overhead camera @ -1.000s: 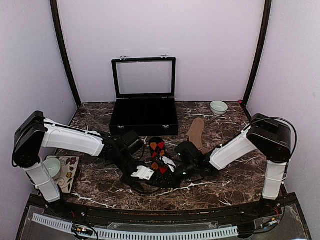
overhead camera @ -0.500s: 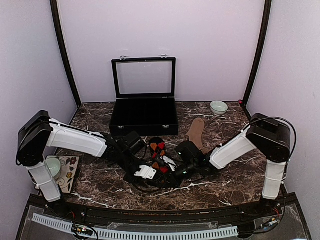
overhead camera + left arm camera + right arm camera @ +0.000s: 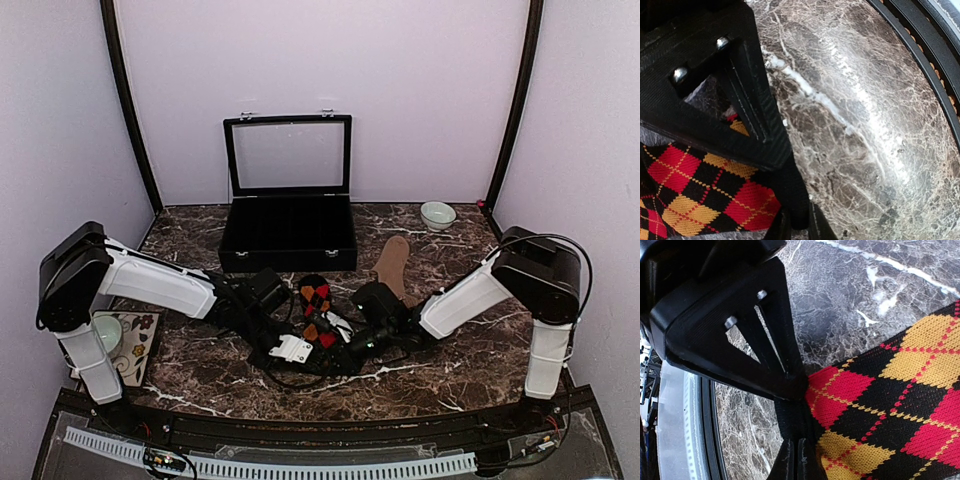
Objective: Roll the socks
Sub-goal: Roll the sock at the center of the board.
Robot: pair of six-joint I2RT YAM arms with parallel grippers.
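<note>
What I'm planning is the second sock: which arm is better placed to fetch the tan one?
Right, likely: the tan sock lies beside the right arm; the left arm must reach across the argyle sock.

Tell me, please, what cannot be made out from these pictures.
- Left wrist view: the left gripper runs off the bottom edge, so how much argyle sock it pinches is unclear.
- Right wrist view: the same for the right gripper.
- Top view: both grippers cover the argyle sock's near end.
- Top view: the right arm hides the tan sock's near end.
- Top view: the far bowl is too small to show contents.
</note>
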